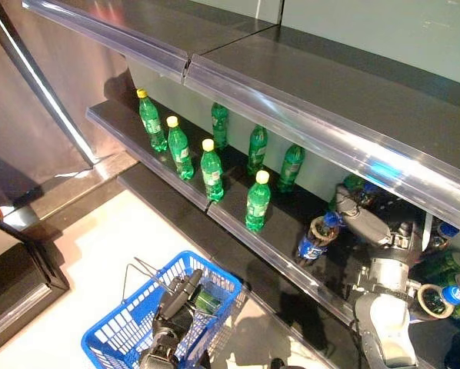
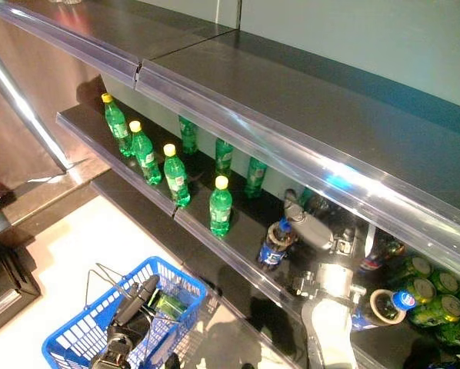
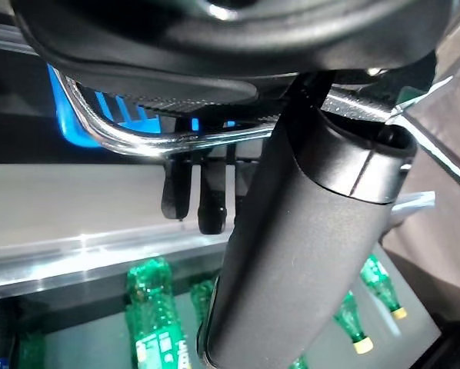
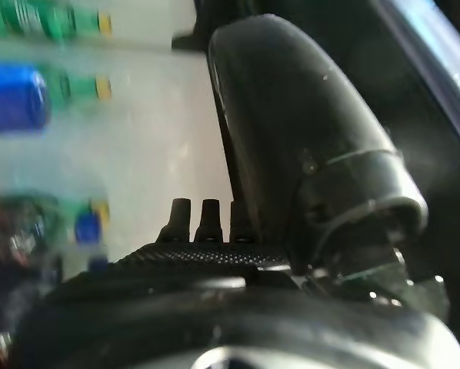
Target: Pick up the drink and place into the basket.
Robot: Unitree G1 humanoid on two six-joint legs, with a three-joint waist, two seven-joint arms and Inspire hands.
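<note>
Blue basket (image 1: pixel 130 323) hangs nearest, its metal handle gripped by the left hand (image 1: pixel 176 304), a green can (image 1: pixel 207 301) inside.
Right hand (image 1: pixel 361 219) reaches over the shelf (image 1: pixel 238 223) with fingers straight, past a blue-labelled cola bottle (image 1: pixel 315 240) near its front edge; label print unreadable. Green bottles (image 1: pixel 212 171) stand beside.

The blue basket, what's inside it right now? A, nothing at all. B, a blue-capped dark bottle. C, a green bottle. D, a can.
D: in the left eye view a green can lies inside the blue basket, beside the left hand that is shut on the basket's metal handle; the dark blue-capped bottle stands on the shelf by the right hand.
</note>
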